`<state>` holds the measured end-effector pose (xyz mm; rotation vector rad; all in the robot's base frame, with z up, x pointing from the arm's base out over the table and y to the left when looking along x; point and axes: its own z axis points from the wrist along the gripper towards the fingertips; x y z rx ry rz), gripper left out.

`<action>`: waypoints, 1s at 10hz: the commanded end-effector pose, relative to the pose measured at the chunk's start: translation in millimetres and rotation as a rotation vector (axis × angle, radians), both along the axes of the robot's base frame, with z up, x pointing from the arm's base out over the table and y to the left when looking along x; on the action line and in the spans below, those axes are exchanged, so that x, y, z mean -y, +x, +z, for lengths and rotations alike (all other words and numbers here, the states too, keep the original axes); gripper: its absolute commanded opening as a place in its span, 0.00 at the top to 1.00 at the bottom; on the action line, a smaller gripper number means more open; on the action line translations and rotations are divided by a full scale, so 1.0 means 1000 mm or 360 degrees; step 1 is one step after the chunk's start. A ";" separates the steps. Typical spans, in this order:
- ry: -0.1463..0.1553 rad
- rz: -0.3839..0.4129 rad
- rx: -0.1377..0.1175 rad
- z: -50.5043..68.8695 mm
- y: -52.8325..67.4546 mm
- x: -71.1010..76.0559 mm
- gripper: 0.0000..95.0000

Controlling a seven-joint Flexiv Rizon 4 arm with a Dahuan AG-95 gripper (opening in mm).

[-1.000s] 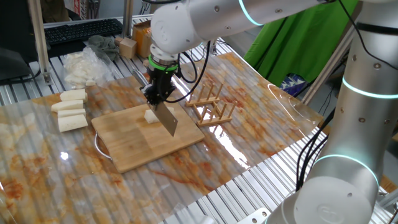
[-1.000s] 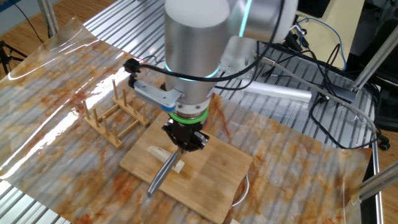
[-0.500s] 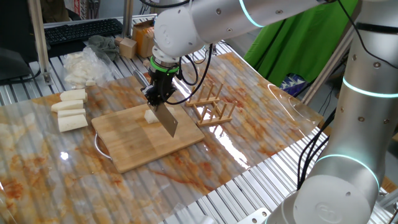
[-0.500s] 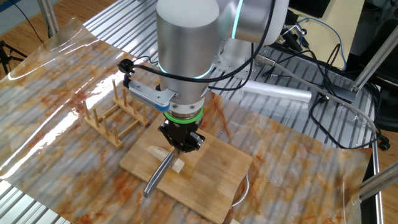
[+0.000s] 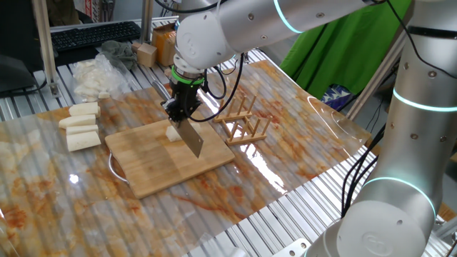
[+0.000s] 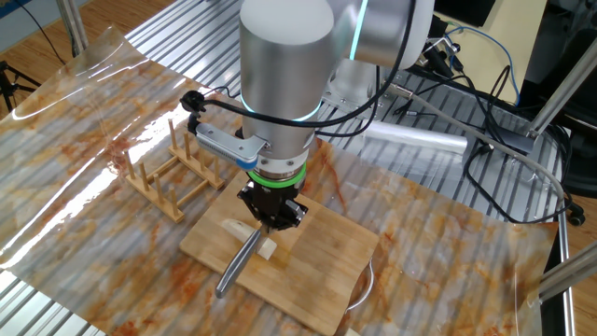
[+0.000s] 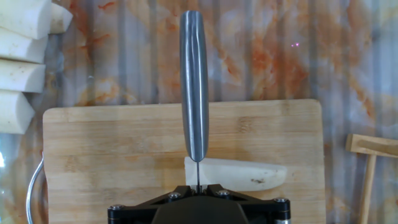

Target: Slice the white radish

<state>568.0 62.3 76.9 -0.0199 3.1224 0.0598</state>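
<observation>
No brand, label or readable writing shows in any view.

The desk (image 5: 300,143) is a ribbed metal top under a clear sheet stained orange-brown. On it, at frame centre in both fixed views, lies a wooden cutting board (image 5: 161,160). The white arm (image 5: 235,28) comes in from the upper right in one fixed view and fills the top centre in the other.

A wooden rack (image 5: 243,121) stands just beside the board's right end in one fixed view; the hand view catches only a corner of it at the right edge. About four long white radish blocks (image 5: 80,125) lie on the desk left of the board in that fixed view and at the upper left of the hand view; the other fixed view does not show them. A keyboard (image 5: 93,34) and a heap of white scraps (image 5: 89,75) appear only in the first fixed view, upper left.

The claw (image 6: 270,217) points down over the board, closed tight on a knife (image 7: 194,87) whose steel handle runs up the hand view and whose blade slants down to the board.

The white radish (image 7: 239,174) rests on the board at the lower centre of the hand view, its tapered end to the right, directly under the knife edge.
</observation>
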 end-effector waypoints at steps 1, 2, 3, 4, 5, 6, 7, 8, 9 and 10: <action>0.0002 -0.0004 -0.0002 0.001 0.000 0.000 1.00; 0.0001 -0.0007 -0.0001 0.001 0.000 0.000 1.00; 0.0001 -0.0008 -0.0001 0.000 0.000 0.000 1.00; 0.0002 -0.0008 0.0000 0.000 0.000 0.000 1.00; 0.0002 -0.0008 -0.0001 0.000 0.000 0.000 1.00; 0.0003 -0.0008 -0.0001 0.000 0.000 0.000 1.00; 0.0006 -0.0009 -0.0002 0.000 0.000 0.000 1.00; 0.0006 -0.0013 -0.0002 0.000 0.000 -0.001 1.00; 0.0009 -0.0015 -0.0002 0.000 0.000 -0.001 1.00; 0.0009 -0.0016 -0.0002 0.000 0.000 -0.001 1.00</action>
